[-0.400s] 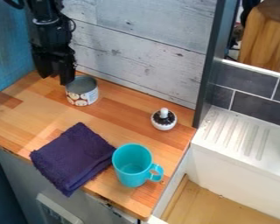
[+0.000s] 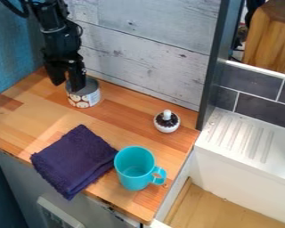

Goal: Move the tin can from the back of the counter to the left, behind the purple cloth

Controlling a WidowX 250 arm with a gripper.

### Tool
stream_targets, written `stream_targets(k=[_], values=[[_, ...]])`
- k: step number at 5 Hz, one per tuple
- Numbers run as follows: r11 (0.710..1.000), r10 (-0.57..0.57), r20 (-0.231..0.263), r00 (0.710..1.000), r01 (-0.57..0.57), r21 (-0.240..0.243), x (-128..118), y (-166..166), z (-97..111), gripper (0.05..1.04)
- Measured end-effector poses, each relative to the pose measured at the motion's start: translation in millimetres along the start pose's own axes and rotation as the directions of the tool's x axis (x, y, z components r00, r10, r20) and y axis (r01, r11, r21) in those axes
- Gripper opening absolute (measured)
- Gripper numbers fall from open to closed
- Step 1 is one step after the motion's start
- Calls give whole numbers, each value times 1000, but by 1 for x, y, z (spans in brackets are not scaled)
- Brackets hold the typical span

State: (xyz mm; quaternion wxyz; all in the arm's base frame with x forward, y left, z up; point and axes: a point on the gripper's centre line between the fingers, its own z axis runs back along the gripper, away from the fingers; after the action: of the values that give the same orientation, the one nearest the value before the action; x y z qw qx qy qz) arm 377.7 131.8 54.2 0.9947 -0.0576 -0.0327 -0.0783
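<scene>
At the upper left, the black gripper [image 2: 67,83] hangs down with its two fingers spread apart, so it is open. Its right finger overlaps the mouth of an open metal can [image 2: 85,99] with a patterned label, while the left finger is beyond the can's left side. Whether that right finger is inside the can or touches its rim, I cannot tell. The can stands upright on the wooden counter, near the back wall.
A folded dark purple cloth [image 2: 75,161] lies at the counter's front. Beside it stands a turquoise mug [image 2: 135,168], handle to the right. A small white pot [image 2: 167,122] with dark contents is further back. A ridged white drainboard [image 2: 243,136] borders the right side.
The gripper has shifted to the right and slightly down, so its right finger now overlaps the can's mouth. The can, cloth, mug and small pot have kept their places.
</scene>
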Motion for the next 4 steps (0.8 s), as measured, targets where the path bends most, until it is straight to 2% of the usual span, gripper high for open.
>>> stream_targets(k=[1,2,3,4], values=[[999,-29,95,995,30,-11,14,-4,11,1001],[999,-43,204,978,38,28,28,-2,18,1001],[997,-40,268,963,21,76,31,3,3,1001],[993,-38,326,945,0,116,36,8,-2,1001]])
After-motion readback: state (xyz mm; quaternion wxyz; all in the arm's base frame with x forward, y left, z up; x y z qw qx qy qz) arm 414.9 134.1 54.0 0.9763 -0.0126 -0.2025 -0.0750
